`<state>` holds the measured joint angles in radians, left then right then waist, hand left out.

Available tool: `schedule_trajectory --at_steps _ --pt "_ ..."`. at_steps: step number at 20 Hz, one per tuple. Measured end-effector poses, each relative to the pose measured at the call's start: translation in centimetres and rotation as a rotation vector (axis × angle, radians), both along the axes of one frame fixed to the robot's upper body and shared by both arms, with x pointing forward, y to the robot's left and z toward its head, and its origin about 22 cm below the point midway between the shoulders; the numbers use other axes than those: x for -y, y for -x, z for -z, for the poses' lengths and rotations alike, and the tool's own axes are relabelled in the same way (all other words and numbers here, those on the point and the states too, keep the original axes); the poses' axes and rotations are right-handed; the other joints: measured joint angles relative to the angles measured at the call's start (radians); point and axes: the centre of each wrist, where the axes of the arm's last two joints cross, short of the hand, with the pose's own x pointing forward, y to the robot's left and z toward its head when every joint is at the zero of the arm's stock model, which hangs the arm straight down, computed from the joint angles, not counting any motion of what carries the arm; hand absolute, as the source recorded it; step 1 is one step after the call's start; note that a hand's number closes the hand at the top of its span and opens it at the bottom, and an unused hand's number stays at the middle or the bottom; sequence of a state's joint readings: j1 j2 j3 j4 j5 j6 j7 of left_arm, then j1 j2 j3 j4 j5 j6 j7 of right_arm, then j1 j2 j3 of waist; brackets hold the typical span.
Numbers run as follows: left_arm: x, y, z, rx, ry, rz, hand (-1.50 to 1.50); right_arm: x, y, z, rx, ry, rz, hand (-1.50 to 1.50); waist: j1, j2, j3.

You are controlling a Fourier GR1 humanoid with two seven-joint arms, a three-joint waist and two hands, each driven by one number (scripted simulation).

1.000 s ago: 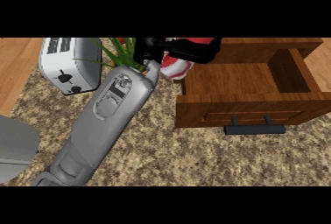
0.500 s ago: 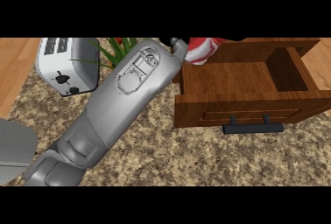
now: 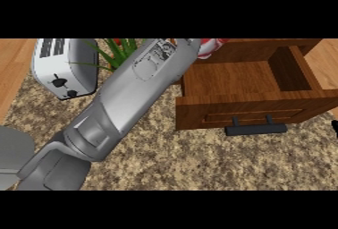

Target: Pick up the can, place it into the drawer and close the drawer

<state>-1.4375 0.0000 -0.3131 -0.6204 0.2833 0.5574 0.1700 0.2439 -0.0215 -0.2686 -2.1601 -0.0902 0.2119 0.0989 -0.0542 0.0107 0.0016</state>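
Can [image 3: 213, 46], red and white, shows only as a sliver at the far edge of the view, just over the far left corner of the open drawer [image 3: 247, 80]. A second ago it sat further left, between the plant [image 3: 116, 51] and the drawer; it has since travelled right and away, so the carry looks nearly done and the release into the drawer comes next. The left forearm [image 3: 125, 103] runs diagonally from the near left up to the can, and its hand lies beyond the view's far edge, so I cannot tell how the fingers are set. At the right edge a dark sliver may be the right hand [image 3: 335, 129]; its fingers cannot be told either. Counted: one can, one drawer with one black handle [image 3: 256, 129], one toaster [image 3: 63, 67], one plant, one forearm in plain view.
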Motion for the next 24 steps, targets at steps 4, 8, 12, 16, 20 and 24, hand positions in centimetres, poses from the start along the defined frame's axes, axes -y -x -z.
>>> schedule_trajectory --at_steps 4,8,12,16,20,24 --pt "0.2 -0.4 0.5 -0.015 -0.014 -0.015 1.5 -0.3 -0.9 -0.6 0.008 -0.001 -0.018 -1.5 -0.018 0.005 0.001" --pt "0.4 -0.6 1.0 -0.018 -0.028 -0.027 1.5 -0.4 -1.3 -0.2 0.007 0.001 -0.025 -1.5 -0.026 0.007 0.001" --pt "0.3 -0.9 1.9 0.001 -0.053 -0.055 1.5 -0.5 -1.5 -0.3 0.011 -0.003 -0.026 -1.5 -0.034 0.009 0.001" --pt "0.0 -1.0 3.2 0.014 -0.079 -0.076 1.5 -0.3 -1.9 -0.5 0.016 0.005 -0.033 -1.5 -0.044 0.012 0.001" --pt "-0.2 -1.3 3.9 0.023 -0.113 -0.098 1.5 -0.4 -2.5 -0.6 0.021 0.002 -0.043 -1.5 -0.053 0.016 0.002" --pt "-0.7 -1.5 5.2 0.039 -0.142 -0.101 1.5 -0.6 -2.7 -0.7 0.029 0.006 -0.049 -1.5 -0.059 0.019 0.001"
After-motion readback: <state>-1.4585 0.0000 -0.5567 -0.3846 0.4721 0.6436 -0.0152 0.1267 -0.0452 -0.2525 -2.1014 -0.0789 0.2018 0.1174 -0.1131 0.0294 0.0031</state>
